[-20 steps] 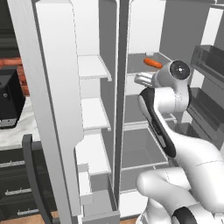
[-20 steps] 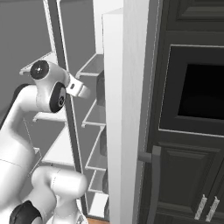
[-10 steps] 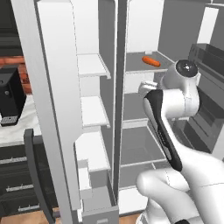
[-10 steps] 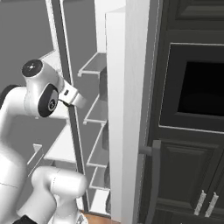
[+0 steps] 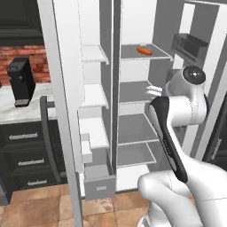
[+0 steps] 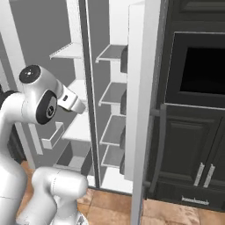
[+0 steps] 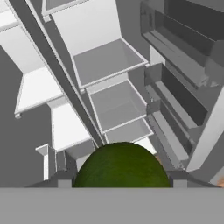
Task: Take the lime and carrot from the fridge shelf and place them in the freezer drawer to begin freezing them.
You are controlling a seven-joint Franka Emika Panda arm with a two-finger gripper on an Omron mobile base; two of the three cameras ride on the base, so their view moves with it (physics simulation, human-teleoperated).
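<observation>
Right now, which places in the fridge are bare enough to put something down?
The grey shelves below the fridge shelf look bare, as do the white shelves left of the divider. The carrot takes part of the fridge shelf. The freezer drawer stands open. The gripper holds the lime.

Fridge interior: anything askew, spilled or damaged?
Nothing stands out. The carrot lies on the top fridge shelf, intact. The lime sits between the gripper's fingers in the hand view, whole. The freezer drawer is pulled open at the bottom left, as expected for this task. No spills show.
</observation>
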